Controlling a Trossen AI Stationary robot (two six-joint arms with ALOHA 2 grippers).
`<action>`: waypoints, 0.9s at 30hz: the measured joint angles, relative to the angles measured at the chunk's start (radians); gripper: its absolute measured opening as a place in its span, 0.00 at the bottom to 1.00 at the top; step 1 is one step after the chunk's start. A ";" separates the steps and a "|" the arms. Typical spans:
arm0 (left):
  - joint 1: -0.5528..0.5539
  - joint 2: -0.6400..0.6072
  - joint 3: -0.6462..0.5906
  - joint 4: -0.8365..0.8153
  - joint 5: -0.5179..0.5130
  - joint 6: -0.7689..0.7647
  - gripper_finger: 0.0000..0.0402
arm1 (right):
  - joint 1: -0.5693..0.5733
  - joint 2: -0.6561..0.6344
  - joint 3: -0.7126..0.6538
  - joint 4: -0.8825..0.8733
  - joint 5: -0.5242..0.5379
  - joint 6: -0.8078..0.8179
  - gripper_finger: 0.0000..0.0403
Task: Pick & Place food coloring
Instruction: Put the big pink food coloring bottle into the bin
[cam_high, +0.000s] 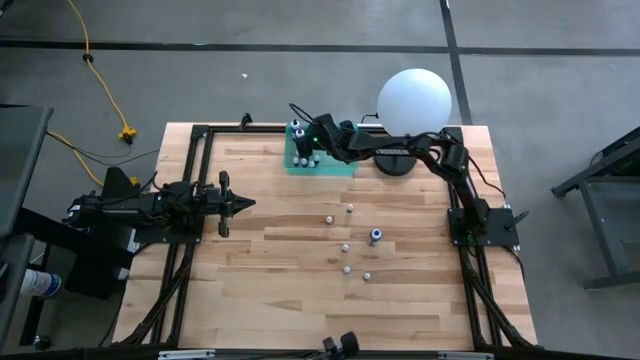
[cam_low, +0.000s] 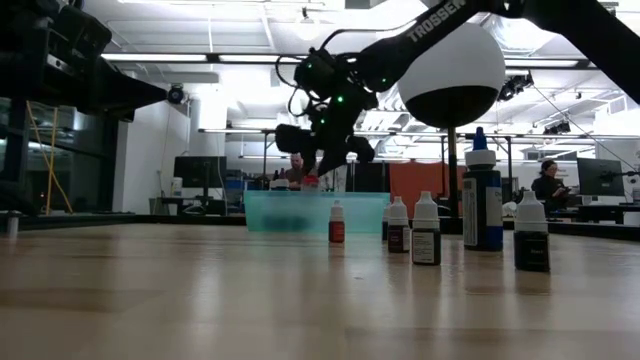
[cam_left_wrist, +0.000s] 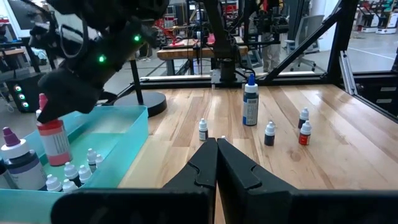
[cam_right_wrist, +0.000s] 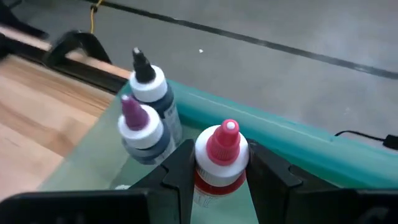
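while the right gripper (cam_right_wrist: 214, 171) hangs over the teal tray (cam_high: 340, 168), its fingers are clamped on a red-capped food coloring bottle (cam_right_wrist: 219, 163) — held upright just beside 2 larger dark bottles (cam_right_wrist: 148, 112) standing in the tray. smaller bottles sit in the tray too. 6 more bottles (cam_high: 348, 244) stand on the table, well apart from the tray. the left gripper (cam_high: 243, 203) waits, clenched on nothing, away from the tray.

The right arm is reaching far forward, its right pincer (cam_right_wrist: 219, 163) clamping something between its fingers. The left arm is held raised, its left pincer (cam_left_wrist: 216, 144) pressed fully together.
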 joint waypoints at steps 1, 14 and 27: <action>0.000 0.000 0.000 0.000 0.000 0.000 0.00 | -0.001 0.003 0.000 0.001 -0.004 -0.016 0.27; 0.000 0.000 0.000 0.000 -0.002 0.000 0.00 | -0.003 0.082 0.163 -0.127 -0.065 -0.184 0.27; 0.000 0.000 0.000 0.000 -0.005 0.000 0.00 | -0.008 0.095 0.173 -0.169 -0.088 -0.166 0.27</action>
